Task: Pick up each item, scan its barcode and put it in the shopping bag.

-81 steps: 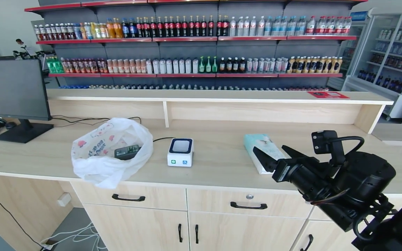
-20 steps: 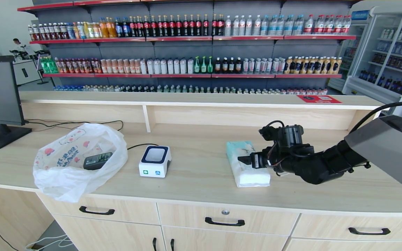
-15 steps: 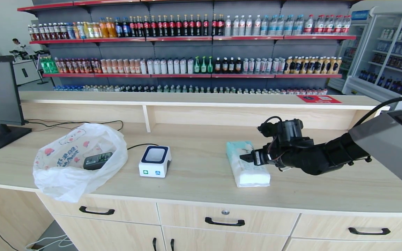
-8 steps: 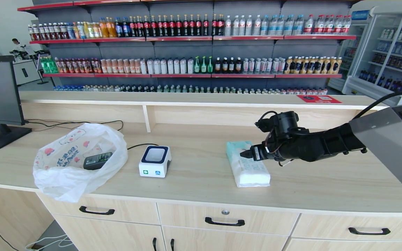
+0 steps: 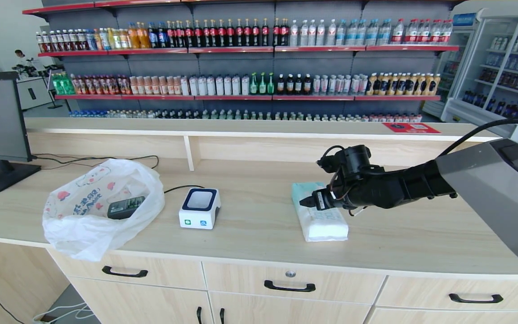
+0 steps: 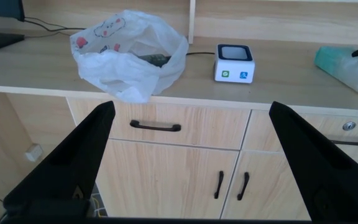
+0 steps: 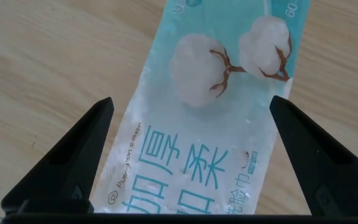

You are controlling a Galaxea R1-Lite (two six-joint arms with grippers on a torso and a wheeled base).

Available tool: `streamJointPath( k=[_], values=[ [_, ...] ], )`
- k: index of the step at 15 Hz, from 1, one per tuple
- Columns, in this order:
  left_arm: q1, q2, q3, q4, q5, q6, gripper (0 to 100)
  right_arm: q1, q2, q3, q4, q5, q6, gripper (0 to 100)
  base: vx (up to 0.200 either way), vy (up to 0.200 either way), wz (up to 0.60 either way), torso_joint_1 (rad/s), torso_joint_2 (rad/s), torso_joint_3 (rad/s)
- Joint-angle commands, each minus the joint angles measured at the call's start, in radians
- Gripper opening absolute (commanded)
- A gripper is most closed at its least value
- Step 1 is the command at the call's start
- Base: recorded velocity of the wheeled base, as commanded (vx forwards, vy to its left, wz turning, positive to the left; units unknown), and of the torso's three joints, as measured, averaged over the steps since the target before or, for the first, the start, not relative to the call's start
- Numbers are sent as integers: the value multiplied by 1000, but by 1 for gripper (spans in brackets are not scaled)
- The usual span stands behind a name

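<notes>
1. The step in hand is judged to be the pick-up of the pale teal and white, plastic-wrapped soft tissue pack (image 5: pixel 323 223) (image 7: pixel 197 155). The pack is laid flat on the pale wooden counter (image 5: pixel 259 236), to the right of the scanner and well apart from the bag.
2. The right gripper (image 5: pixel 306 201) (image 7: pixel 190 102) is held over the pack with its jaws spread wide. In the right wrist view one finger is seen on either side of the pack's width. Nothing is grasped, and whether the wrapper is touched cannot be told.
3. The left gripper (image 6: pixel 190 106) is held higher than the right one, in front of the counter's cabinet doors, likewise spread and empty.
4. The white cube-shaped scanner with a dark window on top (image 5: pixel 199 208) is set between the pack and the white printed plastic shopping bag (image 5: pixel 83 225). The bag is slumped open, and a dark flat item (image 5: pixel 126 207) is seen lying in it.
5. For the next move, the right gripper is expected to be lowered and closed across the pack's width. Some give in the soft wrapper is to be allowed for. No barcode is seen on the upper face, so a turn of the pack toward the scanner window is likely to be needed after lifting.
</notes>
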Motion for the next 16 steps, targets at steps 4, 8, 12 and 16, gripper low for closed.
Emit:
streamJointPath(
  k=[4, 8, 12, 16],
  values=[
    [0, 0, 0, 2, 0, -3, 100, 6, 38, -5, -13, 0, 3, 100, 0, 0, 0, 0, 0, 0],
    [0, 0, 0, 6, 0, 0, 100, 13, 61, -8, -13, -1, 2, 100, 0, 0, 0, 0, 0, 0],
    [0, 0, 0, 9, 0, -1, 100, 9, 86, -9, -5, -3, 2, 100, 0, 0, 0, 0, 0, 0],
    [0, 0, 0, 11, 0, 0, 100, 1, 112, -35, -5, -4, 2, 100, 0, 0, 0, 0, 0, 0]
  ],
)
